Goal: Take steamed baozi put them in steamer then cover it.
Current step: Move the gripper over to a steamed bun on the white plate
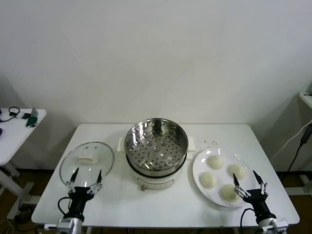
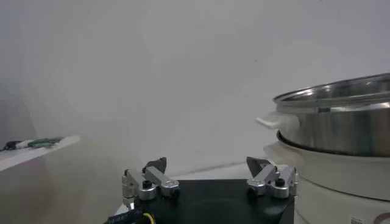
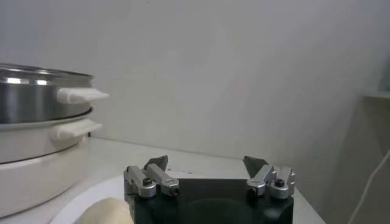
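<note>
Seen from the head camera, a white worktop (image 1: pixel 161 204) fills the scene, with the steamer (image 1: pixel 156 148) at its centre, uncovered, its perforated tray bare. At nine o'clock from the steamer lies the cover (image 1: pixel 87 163), flat on the worktop with its cream handle up. At three to four o'clock sits a white plate (image 1: pixel 197 168) carrying four steamed baozi (image 1: pixel 216 161), each apart from the others. The left pincer (image 1: pixel 86 179) hovers at the cover's near edge, at six o'clock from it, fingers spread and holding nothing. The right pincer (image 1: pixel 248 181) hovers at the plate's near right edge, just beside the nearest bun, fingers likewise spread and empty. The plate lies between the right pincer and the steamer. A small side table (image 1: pixel 19 129) with cables stands well apart at ten o'clock, and another cable hangs at the far right.

In the left wrist view, the left pincer (image 2: pixel 207 165) shows both fingers wide apart, with the steamer's (image 2: pixel 341 131) steel wall and a cream side handle beyond it, and the side table (image 2: pixel 36 149) farther off.

In the right wrist view, the right pincer (image 3: pixel 207 164) is spread too, one steamed bao (image 3: pixel 106 212) just beside its finger, on the plate (image 3: pixel 85 198), with the steamer (image 3: pixel 36 122) near.
</note>
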